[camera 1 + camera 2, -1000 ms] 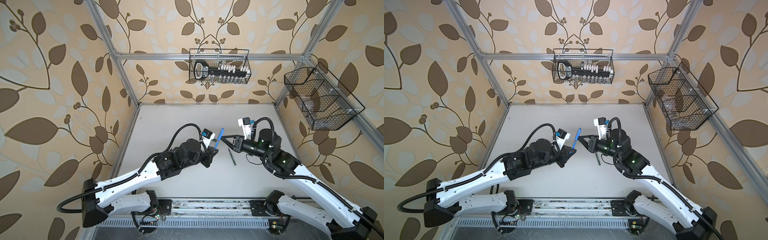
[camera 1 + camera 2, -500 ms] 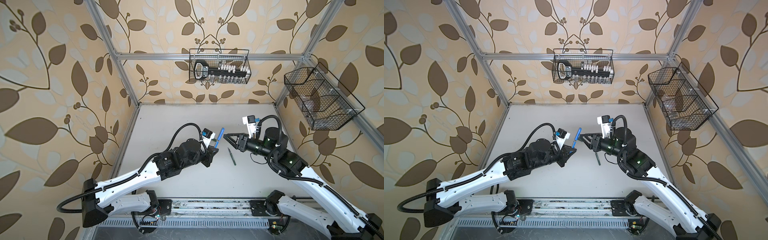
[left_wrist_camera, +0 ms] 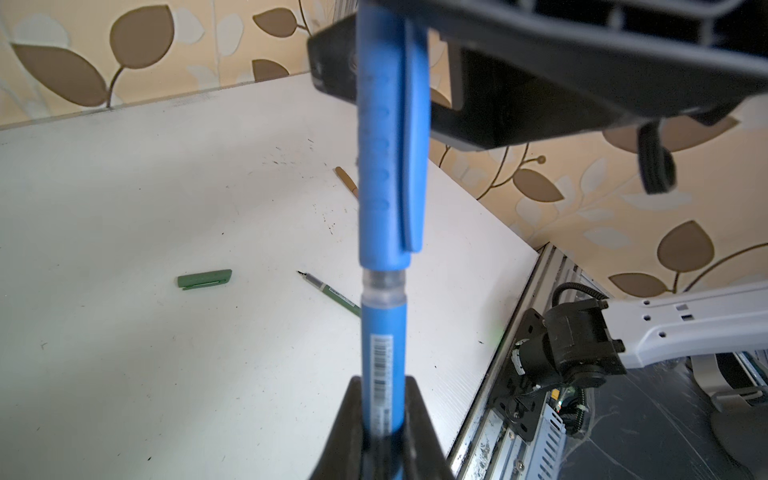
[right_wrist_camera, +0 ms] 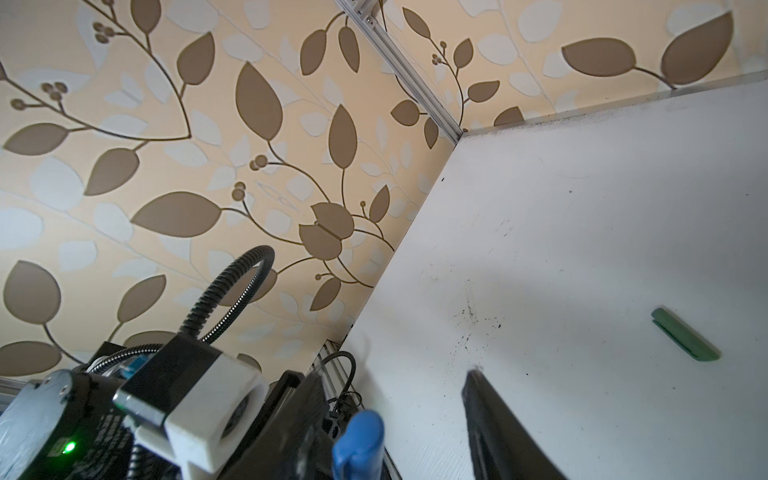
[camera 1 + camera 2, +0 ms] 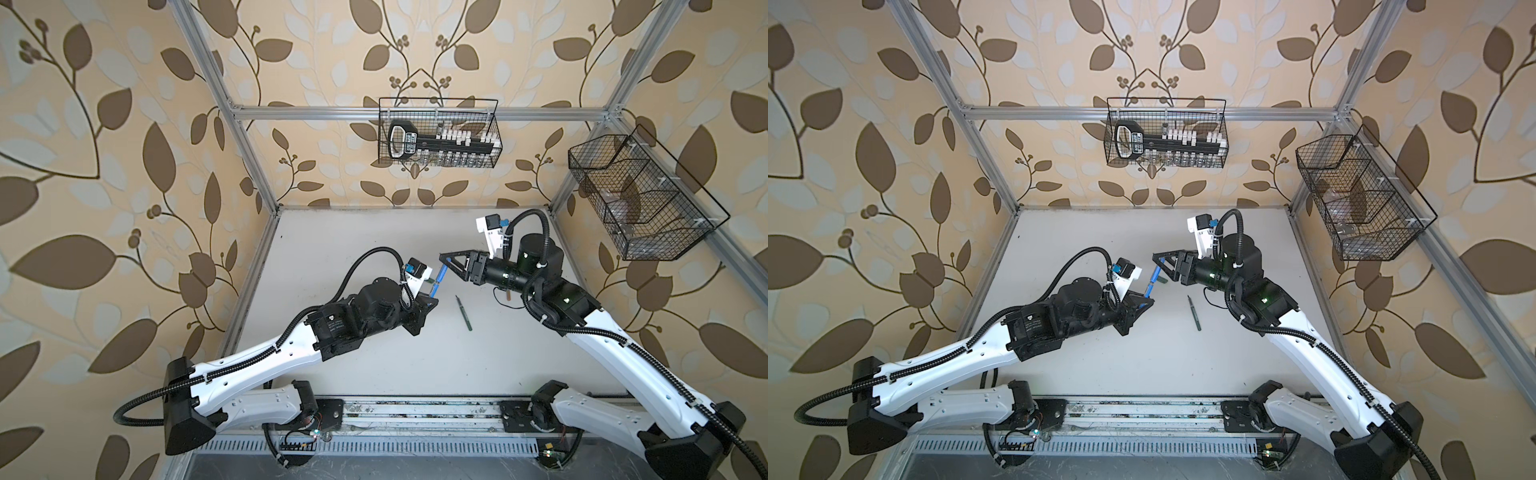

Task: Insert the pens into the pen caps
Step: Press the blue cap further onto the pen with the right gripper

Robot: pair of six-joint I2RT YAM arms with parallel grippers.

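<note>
The blue pen (image 3: 382, 353), a smooth matte barrel bearing a printed barcode strip, was held raised above the table near the centre of both top views, slanted from lower left to upper right. The blue cap (image 3: 386, 145), a thicker tube marked with a row of small dimples and fitted with a flat clip, was seated on the pen's upper end. A band of clear plastic was left showing between cap and barrel.

The barrel's lower end was clamped between the black wedge-shaped fingers (image 3: 345, 428) of the left gripper (image 5: 432, 298), which were drawn tight against it. The right gripper (image 5: 451, 268), built of open triangular black struts, was positioned just right of the cap. In the right wrist view its fingers were spread well wider than the cap, whose tip lay between them. Nothing was gripped, and contact with the cap could not be determined.

The dark green pen (image 5: 463, 312), slim and dark-tipped, was lying uncapped on the scuffed white table (image 5: 365, 249) just right of centre. The green cap (image 3: 204, 279) was lying flat, apart from it. An orange-brown pen (image 3: 347, 181) was partly hidden behind the blue one.
</note>
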